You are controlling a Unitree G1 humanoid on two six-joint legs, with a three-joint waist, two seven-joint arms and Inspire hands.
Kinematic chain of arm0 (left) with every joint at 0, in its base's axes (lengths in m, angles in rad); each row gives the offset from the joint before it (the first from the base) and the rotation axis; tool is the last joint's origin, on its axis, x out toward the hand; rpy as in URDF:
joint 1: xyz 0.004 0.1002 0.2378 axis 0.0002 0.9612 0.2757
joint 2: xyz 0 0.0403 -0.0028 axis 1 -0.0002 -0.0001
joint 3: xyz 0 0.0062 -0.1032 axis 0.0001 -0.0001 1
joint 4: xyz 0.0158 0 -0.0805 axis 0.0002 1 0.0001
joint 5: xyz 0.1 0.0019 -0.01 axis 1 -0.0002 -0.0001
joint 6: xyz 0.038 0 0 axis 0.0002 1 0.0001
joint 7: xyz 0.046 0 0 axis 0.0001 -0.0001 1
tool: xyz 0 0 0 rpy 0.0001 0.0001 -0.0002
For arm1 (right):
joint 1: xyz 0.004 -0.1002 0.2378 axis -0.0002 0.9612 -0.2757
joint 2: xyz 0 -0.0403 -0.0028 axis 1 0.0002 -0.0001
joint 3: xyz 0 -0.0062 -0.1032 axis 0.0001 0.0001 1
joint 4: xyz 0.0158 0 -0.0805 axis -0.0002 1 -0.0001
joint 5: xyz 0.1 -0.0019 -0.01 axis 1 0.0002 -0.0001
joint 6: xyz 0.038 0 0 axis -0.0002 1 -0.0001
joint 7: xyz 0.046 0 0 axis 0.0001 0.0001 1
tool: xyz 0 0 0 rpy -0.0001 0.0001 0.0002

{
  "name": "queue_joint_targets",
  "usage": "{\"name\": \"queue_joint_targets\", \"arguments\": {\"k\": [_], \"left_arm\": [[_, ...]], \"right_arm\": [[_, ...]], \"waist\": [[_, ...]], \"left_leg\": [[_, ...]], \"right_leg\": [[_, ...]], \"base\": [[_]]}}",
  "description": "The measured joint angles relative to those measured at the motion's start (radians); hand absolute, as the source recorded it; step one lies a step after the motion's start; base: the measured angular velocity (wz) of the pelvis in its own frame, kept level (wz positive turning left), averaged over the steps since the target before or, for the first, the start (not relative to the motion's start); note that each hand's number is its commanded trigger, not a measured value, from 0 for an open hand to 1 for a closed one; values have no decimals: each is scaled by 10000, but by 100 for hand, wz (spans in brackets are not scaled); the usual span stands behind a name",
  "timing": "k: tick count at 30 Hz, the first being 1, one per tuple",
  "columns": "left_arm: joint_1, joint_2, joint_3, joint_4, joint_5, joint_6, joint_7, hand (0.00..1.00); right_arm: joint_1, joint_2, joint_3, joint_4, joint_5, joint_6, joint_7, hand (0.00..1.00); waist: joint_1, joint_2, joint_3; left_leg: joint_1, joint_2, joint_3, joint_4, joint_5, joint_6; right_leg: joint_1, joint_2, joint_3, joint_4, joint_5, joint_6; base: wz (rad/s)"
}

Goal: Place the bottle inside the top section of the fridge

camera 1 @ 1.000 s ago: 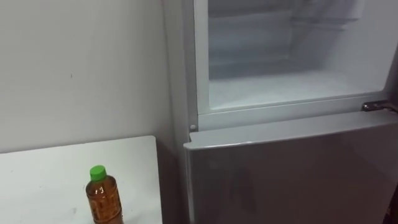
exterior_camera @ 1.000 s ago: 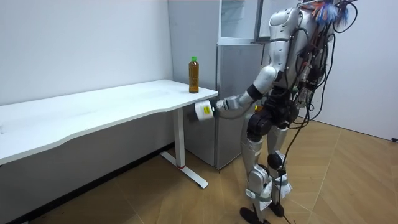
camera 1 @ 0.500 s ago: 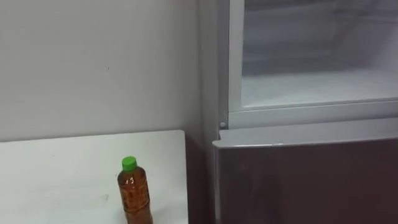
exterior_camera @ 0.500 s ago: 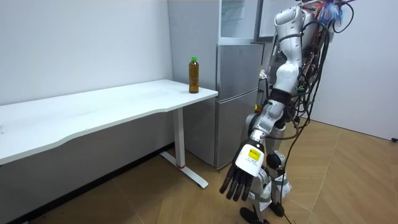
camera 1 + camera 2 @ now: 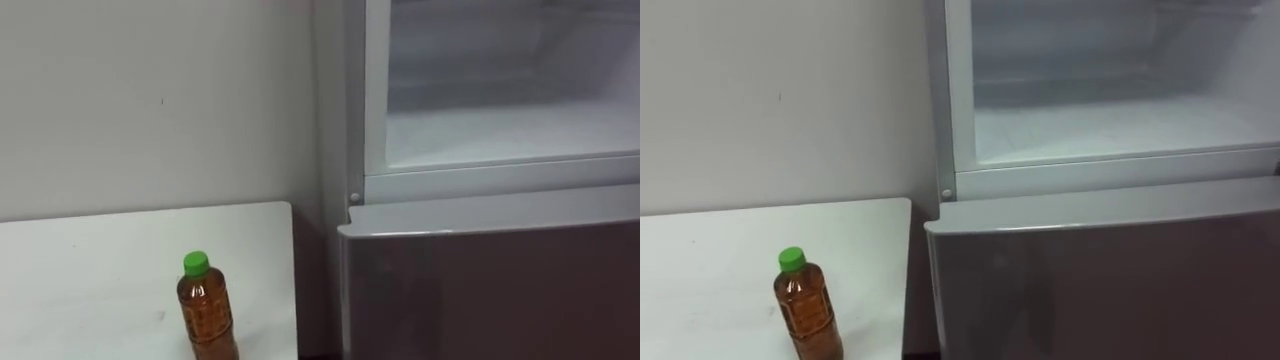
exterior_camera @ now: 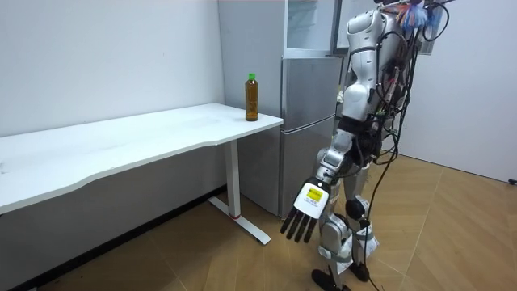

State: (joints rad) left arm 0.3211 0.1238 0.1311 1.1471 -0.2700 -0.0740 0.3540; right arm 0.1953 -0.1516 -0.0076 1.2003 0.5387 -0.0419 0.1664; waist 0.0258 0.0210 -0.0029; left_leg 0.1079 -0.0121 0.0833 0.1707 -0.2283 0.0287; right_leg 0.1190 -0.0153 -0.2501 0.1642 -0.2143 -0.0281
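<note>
An amber bottle (image 5: 207,308) with a green cap stands upright on the white table (image 5: 90,270), near the table's right end next to the fridge. The room view has the same bottle (image 6: 252,98) at the table's corner. The upper fridge compartment (image 5: 500,130) stands open with a bare white shelf inside. I stand in front of the fridge, with the table on my left. My left hand (image 6: 303,217) hangs low beside my leg, fingers straight and pointing down, holding nothing, well below and apart from the bottle.
The grey lower fridge door (image 5: 490,280) is closed under the open compartment. A white wall runs behind the table. The long table (image 6: 121,141) stretches off to the room view's left over a wooden floor.
My left arm has dropped from reaching out at table height to hanging by my leg. The head camera has shifted only slightly, bringing a little more of the table and bottle into sight.
</note>
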Motion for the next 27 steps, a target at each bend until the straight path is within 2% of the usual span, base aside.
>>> {"name": "queue_joint_targets", "arguments": {"k": [4,9,15,27], "left_arm": [[-447,18,-822,-130,360,278,-496,0],[-814,15,-1416,-288,697,310,-993,0],[-962,6,-1443,-262,685,311,-1530,0],[-963,50,-1433,-266,668,304,-2185,0]], "right_arm": [[-226,32,356,-1,-199,137,0,0],[-377,68,738,-30,-345,137,-31,0],[-381,69,832,-5,-633,93,-37,0],[-652,78,874,-41,-1619,90,-112,0]], "waist": [[-76,-127,62],[-222,-238,50],[-224,-290,49],[-213,-321,46]], "left_leg": [[-4,2,47,2,2,1],[-82,-3,104,-5,2,2],[-102,-9,243,-19,4,0],[-134,-6,232,31,4,1]], "right_leg": [[-23,-4,23,-37,-4,7],[-52,9,27,-122,14,23],[-90,16,71,-131,38,18],[-57,4,34,-141,33,25]], "base": [[-1],[0],[-4],[2]]}}
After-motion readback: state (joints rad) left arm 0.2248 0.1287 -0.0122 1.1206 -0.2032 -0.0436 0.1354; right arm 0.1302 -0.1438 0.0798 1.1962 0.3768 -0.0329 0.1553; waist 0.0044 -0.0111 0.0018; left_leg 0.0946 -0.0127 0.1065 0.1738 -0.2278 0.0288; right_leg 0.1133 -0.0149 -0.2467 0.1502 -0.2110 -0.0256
